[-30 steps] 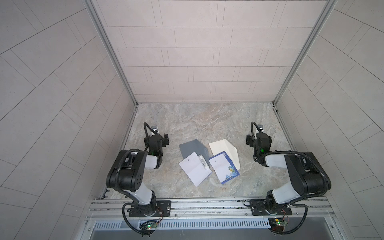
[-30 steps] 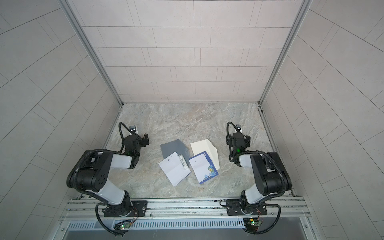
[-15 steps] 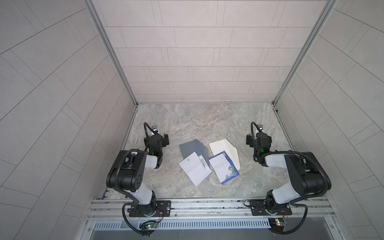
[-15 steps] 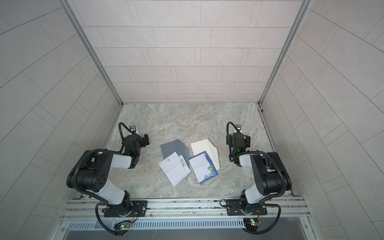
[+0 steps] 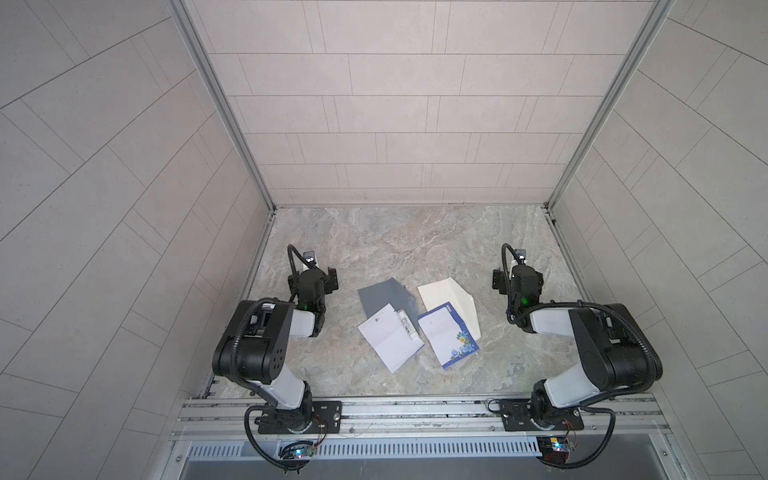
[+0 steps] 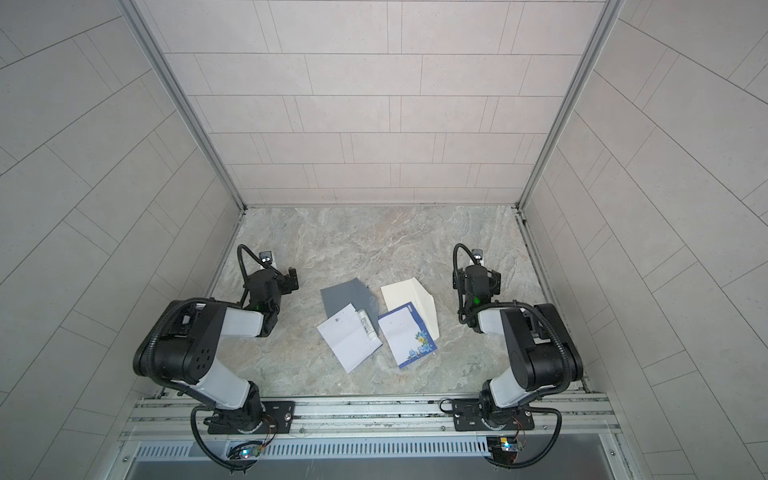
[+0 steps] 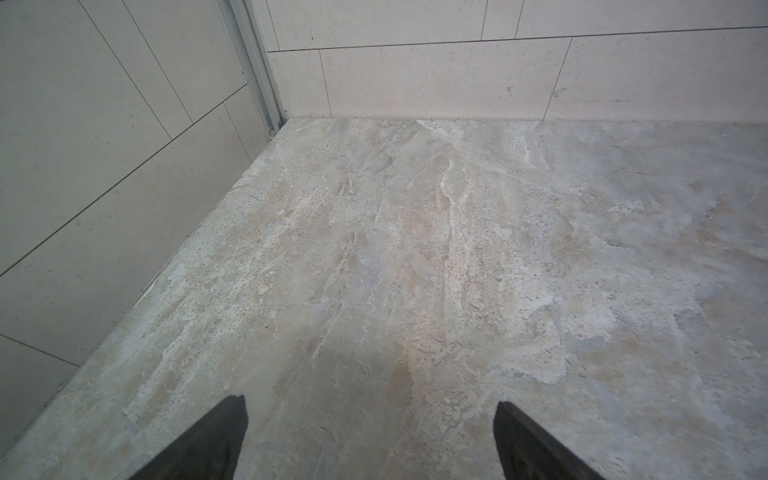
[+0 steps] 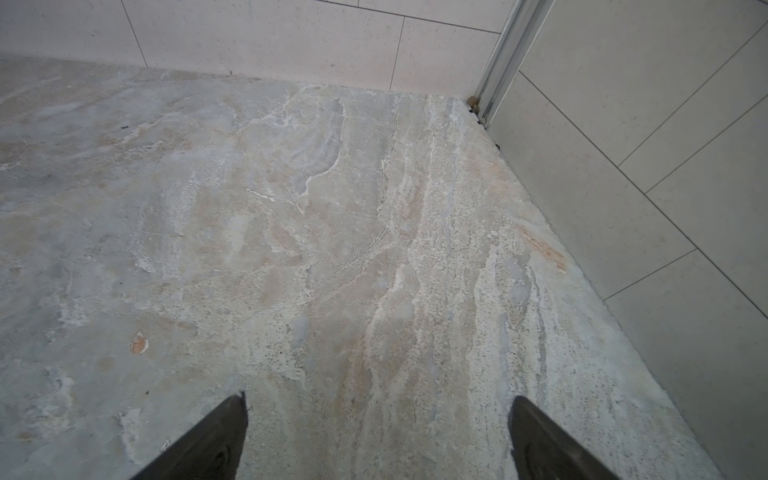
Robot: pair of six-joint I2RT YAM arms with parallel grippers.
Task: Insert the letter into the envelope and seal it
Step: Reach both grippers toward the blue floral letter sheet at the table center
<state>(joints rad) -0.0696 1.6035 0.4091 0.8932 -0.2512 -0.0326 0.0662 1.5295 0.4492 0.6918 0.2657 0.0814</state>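
In both top views a cream envelope (image 5: 451, 296) (image 6: 411, 298) lies mid-table with its flap open to the right. A blue-bordered letter (image 5: 446, 336) (image 6: 409, 337) with a flower print overlaps its near edge. My left gripper (image 5: 312, 276) (image 6: 274, 280) rests open at the left of the table, well away from the papers. At the right my right gripper (image 5: 518, 274) (image 6: 477, 276) is open too. In the wrist views the left gripper (image 7: 370, 415) and the right gripper (image 8: 378, 415) have only bare stone between their fingers. Neither wrist view shows the papers.
A grey sheet (image 5: 382, 296) lies left of the envelope, with a creased white paper (image 5: 390, 338) overlapping its near side. A white glue stick (image 5: 406, 326) rests on the white paper's right edge. Tiled walls (image 5: 232, 232) close in the table on three sides.
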